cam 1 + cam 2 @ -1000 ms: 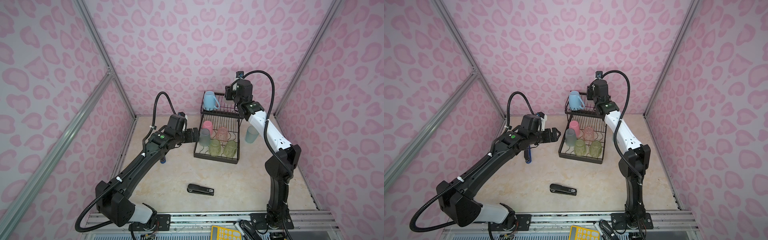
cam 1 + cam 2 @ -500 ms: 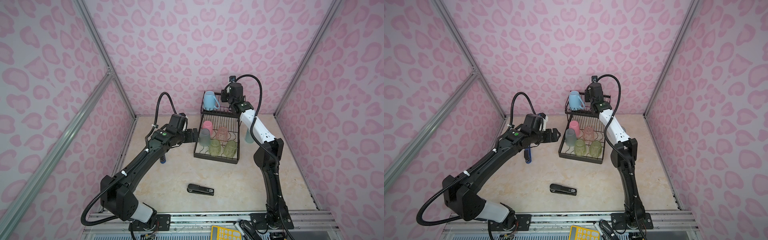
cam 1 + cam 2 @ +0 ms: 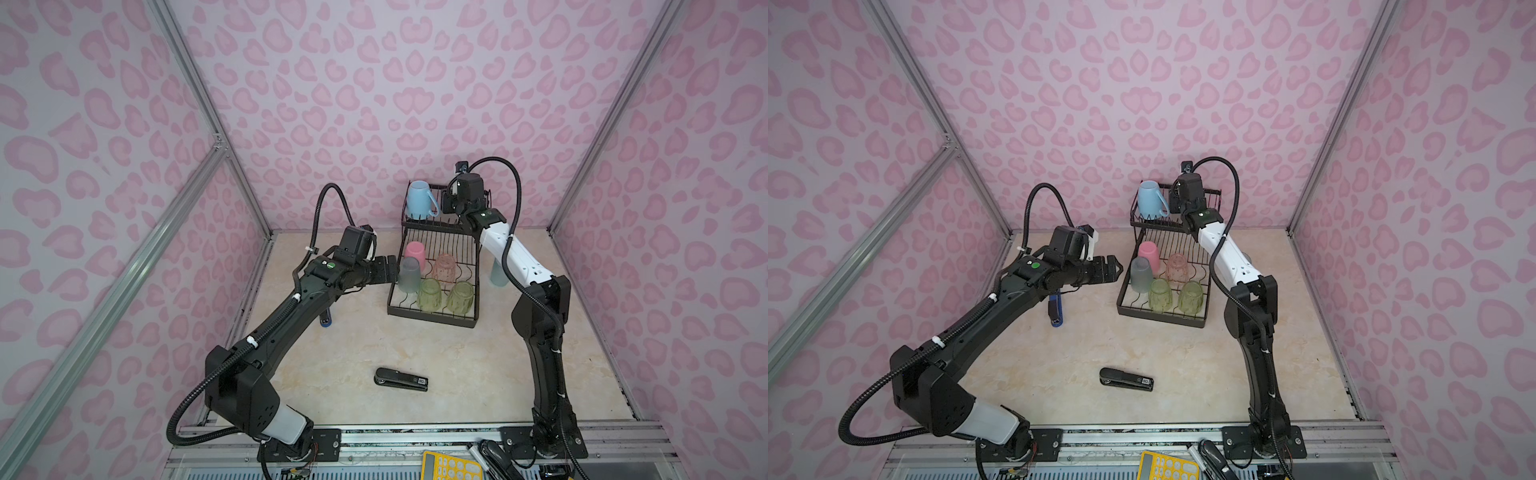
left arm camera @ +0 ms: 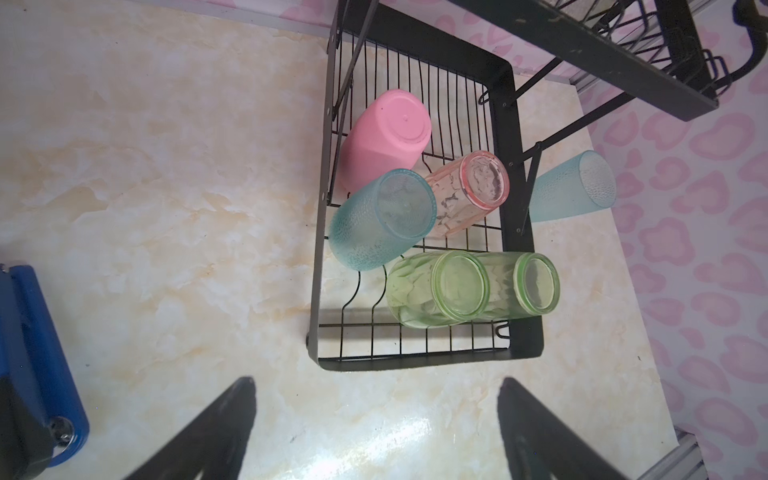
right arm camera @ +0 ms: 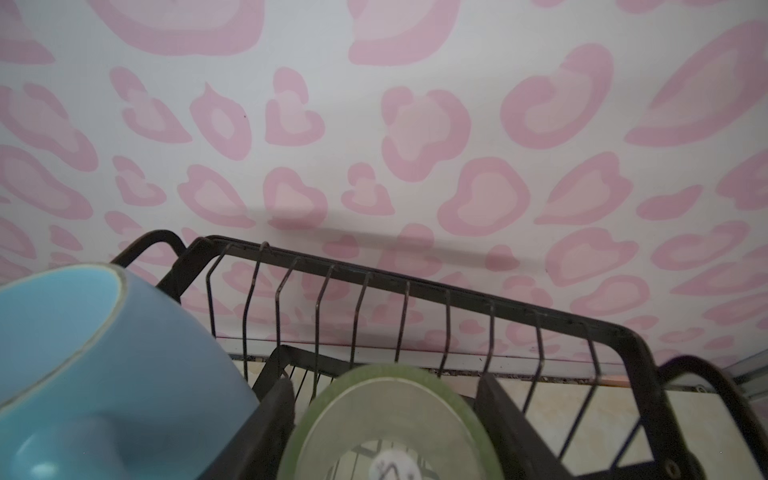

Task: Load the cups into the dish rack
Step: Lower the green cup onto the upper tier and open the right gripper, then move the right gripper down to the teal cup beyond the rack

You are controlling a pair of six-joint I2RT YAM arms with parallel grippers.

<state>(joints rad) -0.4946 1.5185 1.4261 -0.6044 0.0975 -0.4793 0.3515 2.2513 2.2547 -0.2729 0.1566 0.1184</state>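
1. My left gripper (image 4: 376,386) is spread wide and empty, hovering just outside the 9 o'clock edge of the dish rack (image 3: 432,321).
2. My right gripper (image 5: 386,399) is clamped on a pale green cup (image 5: 395,440) over the raised basket (image 5: 415,286), with the light-blue mug (image 5: 104,353) at its 9 o'clock.
3. Five cups (image 4: 469,191) sit in the lower tray. A frosted blue tumbler (image 3: 496,272) stands outside at 3 o'clock.
4. At 6 o'clock the table (image 3: 478,374) is open, only the black stapler (image 3: 401,379) lying there.

Soft, even overhead light; top views dim twd corners, edges bowed. Glare on table (image 4: 395,436) just off rack (image 4: 514,208) in left wrist cam. Mug (image 5: 104,365) & green cup (image 5: 386,419) blurred in right wrist cam; faint shadow on wall (image 5: 374,232) behind rack.
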